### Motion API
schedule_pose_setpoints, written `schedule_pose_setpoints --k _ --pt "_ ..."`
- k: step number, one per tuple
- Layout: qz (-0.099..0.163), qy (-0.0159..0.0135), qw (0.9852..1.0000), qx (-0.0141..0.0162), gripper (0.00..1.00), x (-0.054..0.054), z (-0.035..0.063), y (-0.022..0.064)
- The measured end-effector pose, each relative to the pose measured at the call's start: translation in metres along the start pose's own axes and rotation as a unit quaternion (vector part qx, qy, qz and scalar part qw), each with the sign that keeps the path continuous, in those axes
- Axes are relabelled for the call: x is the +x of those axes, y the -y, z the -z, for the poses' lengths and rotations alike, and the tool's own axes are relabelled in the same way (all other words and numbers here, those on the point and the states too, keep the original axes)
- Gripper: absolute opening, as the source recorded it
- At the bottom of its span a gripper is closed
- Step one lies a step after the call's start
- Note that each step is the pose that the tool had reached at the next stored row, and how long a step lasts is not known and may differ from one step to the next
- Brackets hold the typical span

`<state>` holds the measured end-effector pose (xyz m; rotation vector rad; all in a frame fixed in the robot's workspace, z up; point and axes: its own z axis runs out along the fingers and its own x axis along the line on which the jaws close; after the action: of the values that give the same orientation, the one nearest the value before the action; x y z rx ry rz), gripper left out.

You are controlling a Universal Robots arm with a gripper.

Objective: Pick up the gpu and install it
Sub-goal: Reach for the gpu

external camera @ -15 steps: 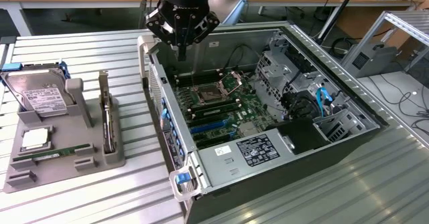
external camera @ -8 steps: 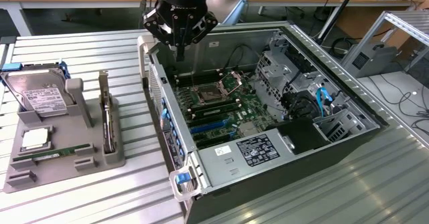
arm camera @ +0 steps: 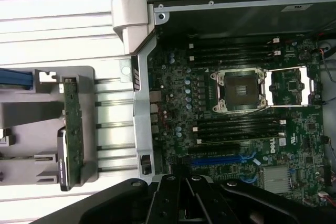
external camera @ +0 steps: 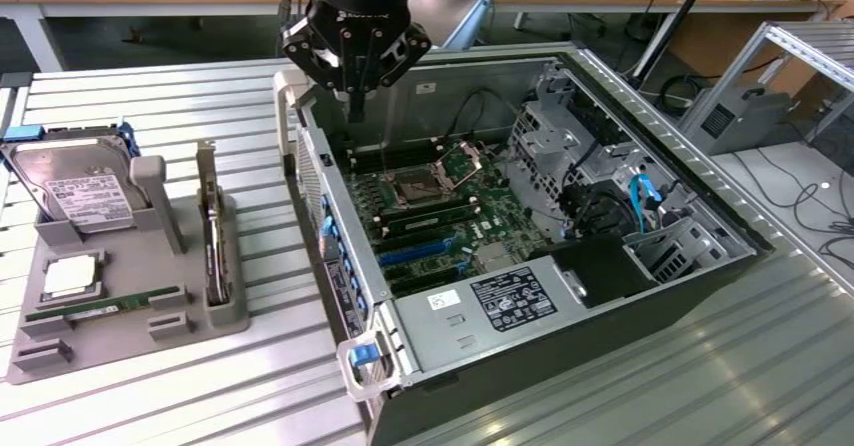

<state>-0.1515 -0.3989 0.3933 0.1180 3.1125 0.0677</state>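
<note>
The gripper [external camera: 356, 104] hangs empty, jaws together, over the open computer case [external camera: 441, 351], above the edge of its motherboard [external camera: 441, 206]. The gpu [external camera: 210, 228] stands on edge in the grey holder [external camera: 120, 341], well apart. In the exterior view it is at about eight o'clock from the gripper, with the hard drive [external camera: 80, 191] at its nine o'clock.

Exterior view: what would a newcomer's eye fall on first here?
The open computer case, motherboard exposed, dominates the centre. The black tool hangs shut and empty above the case's far corner, toward the exterior view's left. Further left, the gpu stands on edge in a grey holder beside the hard drive.
</note>
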Motion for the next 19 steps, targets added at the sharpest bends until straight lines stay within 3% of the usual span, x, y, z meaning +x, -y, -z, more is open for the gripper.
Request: schedule_pose_setpoints --k 19 --pt "0.0 0.0 1.0 0.0 0.11 0.0083 0.0002 0.0007"
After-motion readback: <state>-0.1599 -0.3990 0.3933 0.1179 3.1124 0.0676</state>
